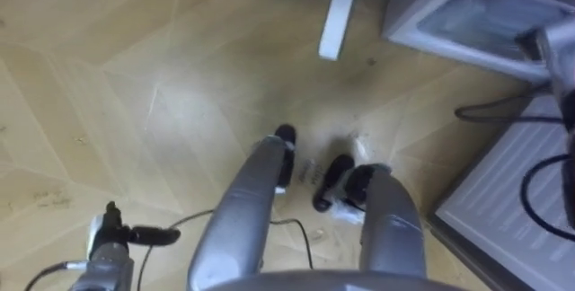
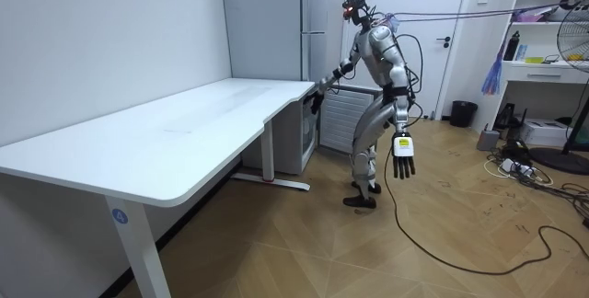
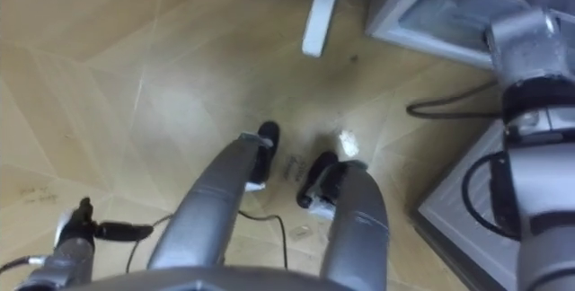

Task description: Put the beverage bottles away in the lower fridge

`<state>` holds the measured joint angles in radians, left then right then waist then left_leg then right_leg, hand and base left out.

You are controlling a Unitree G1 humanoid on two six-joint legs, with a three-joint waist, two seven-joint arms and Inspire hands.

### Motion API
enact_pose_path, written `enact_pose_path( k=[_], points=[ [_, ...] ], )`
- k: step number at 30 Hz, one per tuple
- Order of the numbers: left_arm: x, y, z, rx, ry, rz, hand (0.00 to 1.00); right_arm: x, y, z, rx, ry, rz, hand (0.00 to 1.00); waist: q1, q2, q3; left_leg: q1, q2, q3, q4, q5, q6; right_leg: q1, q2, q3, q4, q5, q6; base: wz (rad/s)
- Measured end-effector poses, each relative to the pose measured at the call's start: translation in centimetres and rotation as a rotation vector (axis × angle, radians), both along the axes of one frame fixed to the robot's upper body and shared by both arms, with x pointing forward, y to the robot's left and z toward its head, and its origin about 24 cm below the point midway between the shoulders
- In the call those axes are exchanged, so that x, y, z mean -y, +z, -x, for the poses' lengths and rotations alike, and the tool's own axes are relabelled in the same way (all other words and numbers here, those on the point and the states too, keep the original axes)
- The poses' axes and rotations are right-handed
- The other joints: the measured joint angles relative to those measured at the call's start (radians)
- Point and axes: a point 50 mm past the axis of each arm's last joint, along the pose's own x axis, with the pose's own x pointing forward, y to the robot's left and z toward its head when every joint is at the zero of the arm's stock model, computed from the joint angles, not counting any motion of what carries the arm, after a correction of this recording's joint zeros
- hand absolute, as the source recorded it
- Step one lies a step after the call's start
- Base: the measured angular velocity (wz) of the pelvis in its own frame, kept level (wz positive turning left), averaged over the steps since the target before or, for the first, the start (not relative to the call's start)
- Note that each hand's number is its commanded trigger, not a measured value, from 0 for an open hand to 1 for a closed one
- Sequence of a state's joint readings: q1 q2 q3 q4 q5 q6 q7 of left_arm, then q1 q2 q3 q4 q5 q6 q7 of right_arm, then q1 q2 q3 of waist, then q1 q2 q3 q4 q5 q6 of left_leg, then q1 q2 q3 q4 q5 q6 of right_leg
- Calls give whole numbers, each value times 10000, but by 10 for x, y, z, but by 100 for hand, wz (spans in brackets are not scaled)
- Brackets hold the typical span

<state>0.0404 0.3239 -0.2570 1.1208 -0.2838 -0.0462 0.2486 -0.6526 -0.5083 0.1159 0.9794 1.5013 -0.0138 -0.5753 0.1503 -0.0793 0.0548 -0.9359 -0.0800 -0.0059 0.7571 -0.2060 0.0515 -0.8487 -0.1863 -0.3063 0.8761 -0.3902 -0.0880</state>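
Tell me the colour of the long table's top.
White; the table top shows best in the room view.

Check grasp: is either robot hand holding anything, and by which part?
Left robot hand hangs open and empty. Right robot hand reaches toward the fridge; whether it grips anything cannot be told.

Wooden floor [image 2: 304,243] with white desk [image 2: 184,132] and grey fridge [image 2: 317,4]

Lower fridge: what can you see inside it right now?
The lower fridge looks open; inside shows a pale surface, no drink I can make out. The right arm crosses its right side and covers whatever lies there.
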Motion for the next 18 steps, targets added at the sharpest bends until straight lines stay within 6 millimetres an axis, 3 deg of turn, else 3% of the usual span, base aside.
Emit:
enact_pose_path(
  k=[3, 8, 10, 15, 18],
  points=[
    [1, -1, 1, -7, -138, 295, 0, 12, -33, 25, -433, 60, -1, 0, 57, 3, 17, 777, 91, 9, -375, -13, -19, 863, 171, -59, -575, 73, 75, -2],
    [2, -2, 3, -122, -304, 722, 0, 24, -68, 59, -747, 419, 83, 0, -139, 52, 22, 1912, 215, -3, -824, -115, -22, 2187, 409, -209, -1426, 164, 181, 1],
    [2, -3, 5, -222, -294, 813, 0, 29, -88, 83, -1028, 413, 9, 0, -168, 60, 24, 2524, 333, 14, -924, -243, -11, 2948, 604, -208, -1876, 195, 236, 3],
    [-1, -4, 8, -392, -141, 1093, 0, 29, -111, 112, -1315, 915, 261, 0, -239, 211, 2, 3602, 616, 30, -1303, -450, -37, 4218, 1042, -166, -2879, 464, 294, -11],
    [-1, -4, 9, -320, 81, 1320, 0, 24, -132, 141, -1773, 1094, 6, 0, -346, 423, -122, 4247, 710, 40, -1707, -460, -53, 4948, 1271, -95, -3611, 715, 342, -11]
  ],
)
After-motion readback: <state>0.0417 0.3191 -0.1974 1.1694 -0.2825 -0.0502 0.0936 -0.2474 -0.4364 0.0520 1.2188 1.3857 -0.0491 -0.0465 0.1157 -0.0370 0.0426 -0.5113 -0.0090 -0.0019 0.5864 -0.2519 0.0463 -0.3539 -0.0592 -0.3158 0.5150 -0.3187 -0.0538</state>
